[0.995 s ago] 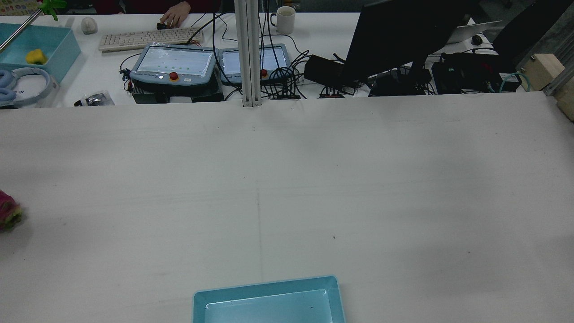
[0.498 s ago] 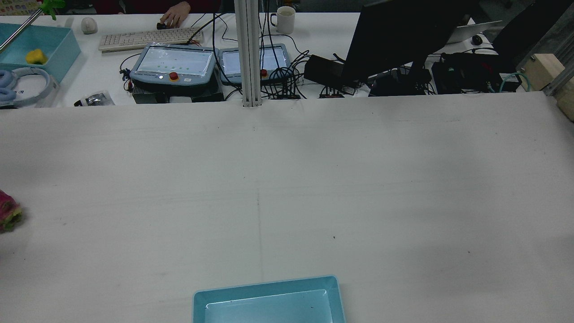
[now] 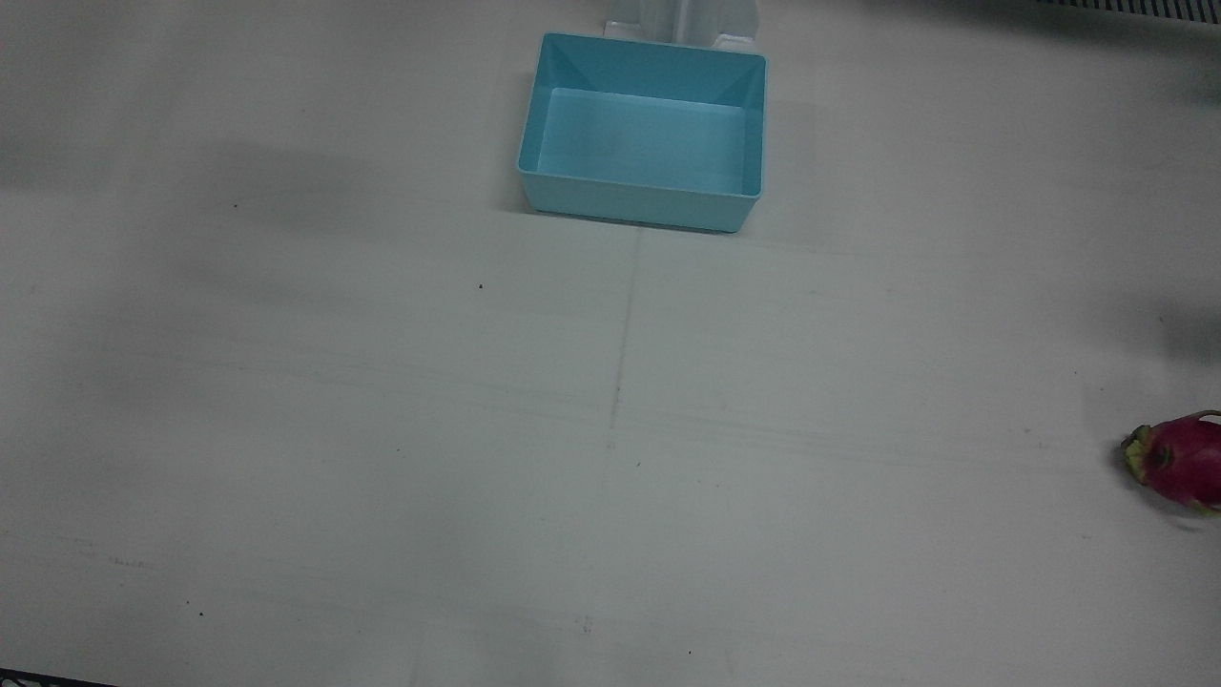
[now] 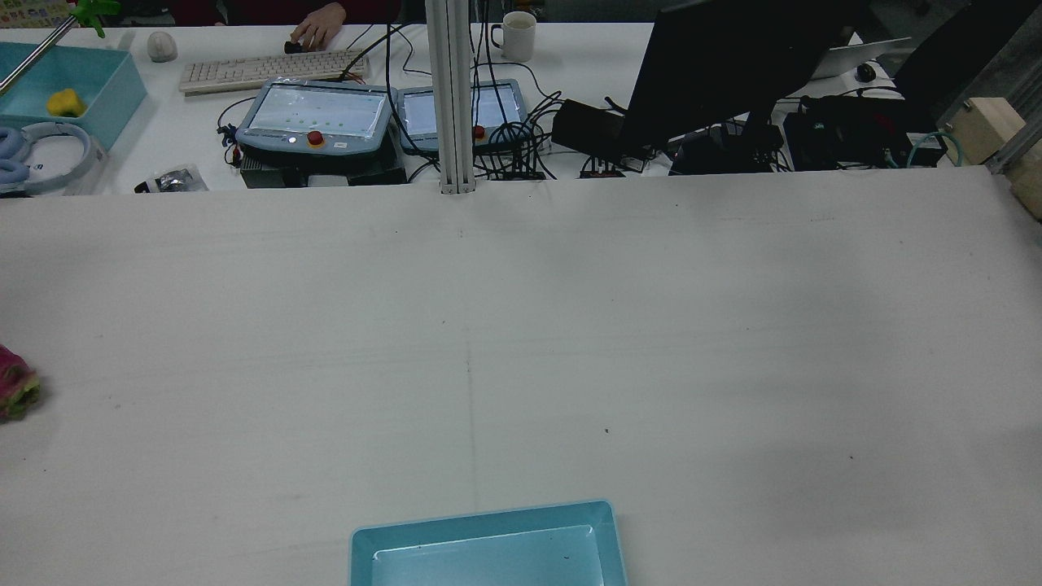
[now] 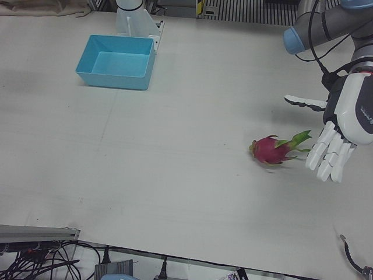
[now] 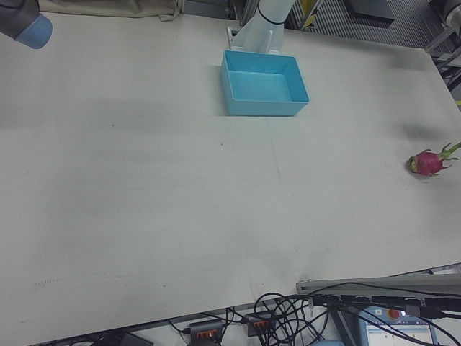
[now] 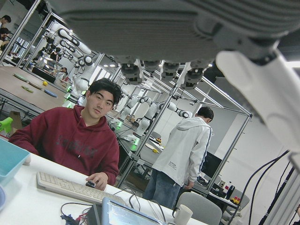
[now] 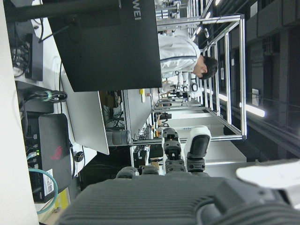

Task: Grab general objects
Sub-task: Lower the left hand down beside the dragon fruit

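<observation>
White table [image 5: 175,175]: one dragon fruit [image 5: 271,150], one blue bin [image 5: 116,61].

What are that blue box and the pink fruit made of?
The blue box looks like moulded plastic: smooth, even colour, soft sheen. The pink fruit, a dragon fruit, has a matte skin with green leafy tips; real or imitation, the views don't settle.

Left hand [image 5: 341,125] above surface [image 5: 175,163], fingers spread, holding nothing. Dragon fruit [image 5: 273,149] on surface well below hand's fingertips [image 5: 326,160], on side toward table's middle, not touching. Box [image 5: 116,62] on surface well apart from hand, near robot's edge, before pedestal [image 5: 135,16]. Keyboard [image 4: 269,71], mug [image 4: 516,34], monitor [image 4: 724,65] on desk across table from robot. Right hand's place over table not shown.
</observation>
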Motion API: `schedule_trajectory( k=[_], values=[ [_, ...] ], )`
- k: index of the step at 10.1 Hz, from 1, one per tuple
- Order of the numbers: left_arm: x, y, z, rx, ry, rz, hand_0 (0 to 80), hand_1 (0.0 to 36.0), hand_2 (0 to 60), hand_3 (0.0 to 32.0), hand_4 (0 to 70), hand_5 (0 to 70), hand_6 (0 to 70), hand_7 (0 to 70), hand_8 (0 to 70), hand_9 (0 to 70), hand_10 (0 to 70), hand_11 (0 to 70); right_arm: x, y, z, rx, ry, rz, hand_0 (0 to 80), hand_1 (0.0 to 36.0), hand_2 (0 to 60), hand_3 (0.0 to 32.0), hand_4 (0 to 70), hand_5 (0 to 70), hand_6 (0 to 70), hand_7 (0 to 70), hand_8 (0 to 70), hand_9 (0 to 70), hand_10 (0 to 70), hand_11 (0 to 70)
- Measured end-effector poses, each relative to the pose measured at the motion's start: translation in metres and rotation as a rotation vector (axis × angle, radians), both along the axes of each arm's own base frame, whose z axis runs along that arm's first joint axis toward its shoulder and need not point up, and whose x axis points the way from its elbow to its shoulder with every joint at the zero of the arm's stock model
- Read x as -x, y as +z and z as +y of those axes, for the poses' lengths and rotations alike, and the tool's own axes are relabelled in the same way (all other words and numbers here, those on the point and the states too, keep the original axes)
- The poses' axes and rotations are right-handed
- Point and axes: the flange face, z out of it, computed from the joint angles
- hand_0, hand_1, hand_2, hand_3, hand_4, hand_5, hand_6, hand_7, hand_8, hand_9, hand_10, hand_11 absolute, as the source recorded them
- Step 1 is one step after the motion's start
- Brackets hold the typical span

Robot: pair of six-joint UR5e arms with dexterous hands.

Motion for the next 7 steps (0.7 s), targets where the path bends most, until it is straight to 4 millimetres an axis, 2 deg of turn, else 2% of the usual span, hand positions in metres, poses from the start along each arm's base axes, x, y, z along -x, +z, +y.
schedule_trajectory(
  k=[2,4,5,6,7],
  values=[
    [0.012,0.024,0.033,0.017,-0.023,-0.014,63.1,20.4,0.0,0.0,11.4,1.2,0.6,10.6,3.3,0.7,1.0,3.7,0.000,0.000,0.000,0.000,0.000,0.000,0.0,0.0,0.0,0.0,0.0,0.0,0.0,0.0,0.0,0.0,0.0,0.0],
    [0.013,0.036,0.046,0.026,-0.031,-0.050,61.7,20.8,0.0,0.0,15.9,3.8,2.5,11.3,4.5,0.8,2.5,5.8,0.000,0.000,0.000,0.000,0.000,0.000,0.0,0.0,0.0,0.0,0.0,0.0,0.0,0.0,0.0,0.0,0.0,0.0],
    [0.013,0.038,0.049,0.030,-0.036,-0.075,61.7,23.3,1.8,0.0,17.4,6.1,3.5,12.3,4.7,1.0,1.6,4.5,0.000,0.000,0.000,0.000,0.000,0.000,0.0,0.0,0.0,0.0,0.0,0.0,0.0,0.0,0.0,0.0,0.0,0.0],
    [0.012,0.040,0.051,0.039,-0.044,-0.117,61.9,27.1,14.9,0.0,16.8,9.3,3.7,12.3,3.7,1.0,2.1,5.5,0.000,0.000,0.000,0.000,0.000,0.000,0.0,0.0,0.0,0.0,0.0,0.0,0.0,0.0,0.0,0.0,0.0,0.0],
    [0.012,0.044,0.054,0.049,-0.051,-0.155,63.1,27.4,13.1,0.0,17.4,9.1,3.5,11.8,3.9,0.9,1.9,5.2,0.000,0.000,0.000,0.000,0.000,0.000,0.0,0.0,0.0,0.0,0.0,0.0,0.0,0.0,0.0,0.0,0.0,0.0]
  ],
)
